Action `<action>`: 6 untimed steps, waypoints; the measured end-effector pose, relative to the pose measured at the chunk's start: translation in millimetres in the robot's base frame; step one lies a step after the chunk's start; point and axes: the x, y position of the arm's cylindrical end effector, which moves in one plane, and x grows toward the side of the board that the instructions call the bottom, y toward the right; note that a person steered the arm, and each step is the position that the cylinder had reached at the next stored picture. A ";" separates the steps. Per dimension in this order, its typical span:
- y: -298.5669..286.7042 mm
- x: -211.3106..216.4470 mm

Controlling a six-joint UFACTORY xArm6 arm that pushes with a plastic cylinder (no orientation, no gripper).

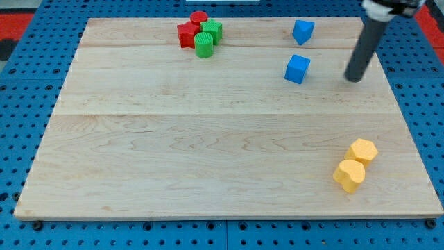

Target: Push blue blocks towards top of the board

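Status: the task is looking mostly done, one block left to finish. Using the wooden tabletop (208,160) as the reference throughout: the upper blue block (303,31) is sitting right near the tabletop's top edge, toward the view's right, so I'm counting that one as delivered. The lower blue block (297,69) is sitting just below it, apart from it, still a short way off the top edge, so that one is needing a further nudge upward. My tip (354,78) is resting on the tabletop to the view's right of the lower blue block, near it but not touching, roughly level with it. The end effector is a plain rod, so there is nothing to spread or pinch; it is holding nothing. To push the lower block up, I'm judging the tip needs to get below it first. Not involved: a cluster of red blocks (189,30) and green cylinders (207,39) is crowding the top edge toward the view's left (exact count and shapes are hard to tell, they overlap), and two yellow blocks (355,164) are sitting touching near the tabletop's bottom right corner.
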 end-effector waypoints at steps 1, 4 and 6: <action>-37.2 1.3; -77.3 -50.1; -264.6 -35.0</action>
